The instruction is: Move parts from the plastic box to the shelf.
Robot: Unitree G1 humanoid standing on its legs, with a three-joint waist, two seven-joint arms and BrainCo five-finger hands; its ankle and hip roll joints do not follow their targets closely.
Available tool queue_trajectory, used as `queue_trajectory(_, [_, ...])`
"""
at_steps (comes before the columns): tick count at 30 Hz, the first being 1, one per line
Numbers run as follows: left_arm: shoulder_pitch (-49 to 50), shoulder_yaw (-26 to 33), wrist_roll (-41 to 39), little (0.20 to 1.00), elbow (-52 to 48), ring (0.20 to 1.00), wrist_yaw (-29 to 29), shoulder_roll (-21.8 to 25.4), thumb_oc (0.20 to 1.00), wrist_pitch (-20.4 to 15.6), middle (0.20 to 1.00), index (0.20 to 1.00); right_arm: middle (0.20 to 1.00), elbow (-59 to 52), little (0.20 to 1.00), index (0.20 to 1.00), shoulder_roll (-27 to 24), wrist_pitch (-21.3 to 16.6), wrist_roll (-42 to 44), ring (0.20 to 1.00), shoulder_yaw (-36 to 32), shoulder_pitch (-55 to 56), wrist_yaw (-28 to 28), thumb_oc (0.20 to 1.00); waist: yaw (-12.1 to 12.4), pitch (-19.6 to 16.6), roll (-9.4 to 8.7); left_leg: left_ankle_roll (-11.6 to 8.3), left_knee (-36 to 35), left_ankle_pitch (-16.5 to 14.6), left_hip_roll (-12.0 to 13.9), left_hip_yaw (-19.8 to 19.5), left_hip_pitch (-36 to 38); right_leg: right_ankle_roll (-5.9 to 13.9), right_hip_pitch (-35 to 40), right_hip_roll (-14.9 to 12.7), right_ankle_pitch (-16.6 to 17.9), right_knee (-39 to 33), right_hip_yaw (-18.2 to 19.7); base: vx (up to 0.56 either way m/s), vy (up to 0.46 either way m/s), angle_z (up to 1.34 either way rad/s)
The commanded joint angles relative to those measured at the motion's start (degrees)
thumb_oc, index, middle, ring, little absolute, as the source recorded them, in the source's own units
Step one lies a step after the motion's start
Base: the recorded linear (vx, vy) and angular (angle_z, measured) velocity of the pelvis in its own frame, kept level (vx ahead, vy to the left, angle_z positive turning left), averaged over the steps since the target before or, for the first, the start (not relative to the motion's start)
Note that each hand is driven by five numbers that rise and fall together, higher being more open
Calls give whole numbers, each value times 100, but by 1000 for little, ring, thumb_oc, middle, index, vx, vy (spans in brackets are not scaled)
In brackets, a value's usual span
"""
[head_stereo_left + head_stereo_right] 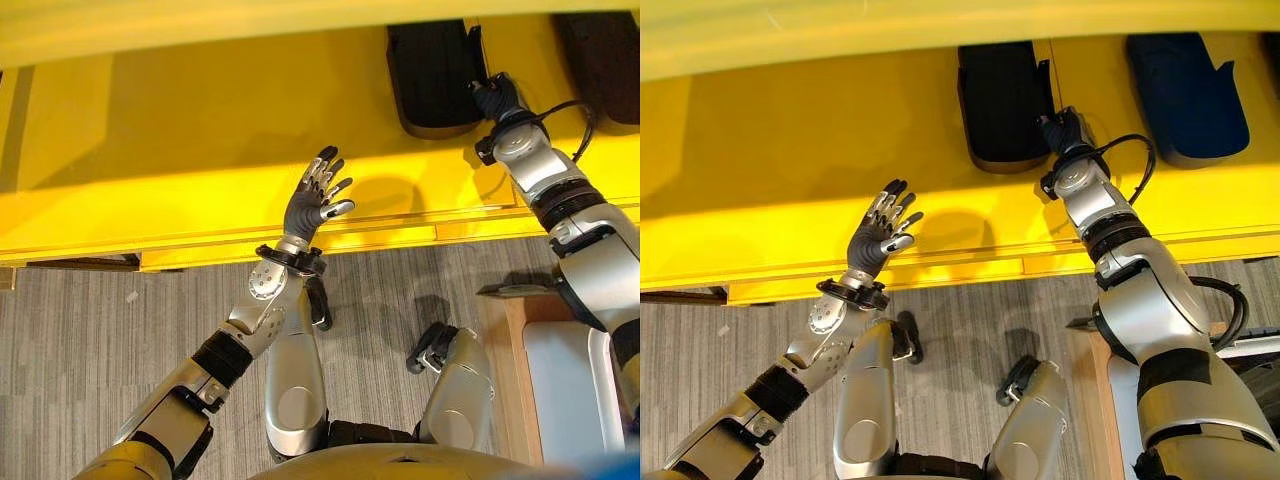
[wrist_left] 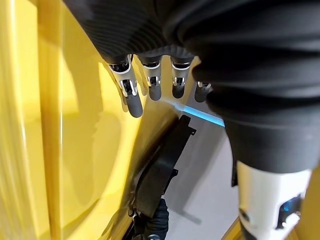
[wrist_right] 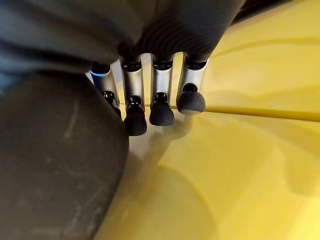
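A black moulded part lies on the yellow shelf, towards its right. My right hand is at that part's right edge, and in the right wrist view its fingers are closed on the black part's edge, gripping it. A second dark part lies further right on the shelf. My left hand is raised over the shelf's front middle, fingers spread and holding nothing. The left wrist view looks past the straight fingers to the black part.
A light plastic box on a wooden stand sits at my lower right. The shelf's front lip runs across the view above grey striped carpet. The shelf's left half is bare yellow.
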Motion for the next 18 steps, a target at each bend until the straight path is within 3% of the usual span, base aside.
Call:
queue_trajectory(1, [24, -100, 82, 1000, -124, 1000, 122, -60, 1000, -251, 1000, 1000, 200, -8, 200, 200, -193, -188, -167, 200, -213, 229, -58, 200, 41, -114, 194, -570, -512, 76, 414, -76, 596, 113, -449, 65, 658, -153, 153, -65, -16, 0])
queue_trajectory(18, [65, -78, 99, 1000, -8, 1000, 139, -116, 1000, -358, 1000, 1000, 200, -465, 200, 200, -262, -435, -359, 200, -263, 749, -333, 200, -74, -114, 173, -584, -454, 21, 440, -72, 714, 128, -355, 46, 639, -169, 232, 11, 9, -1])
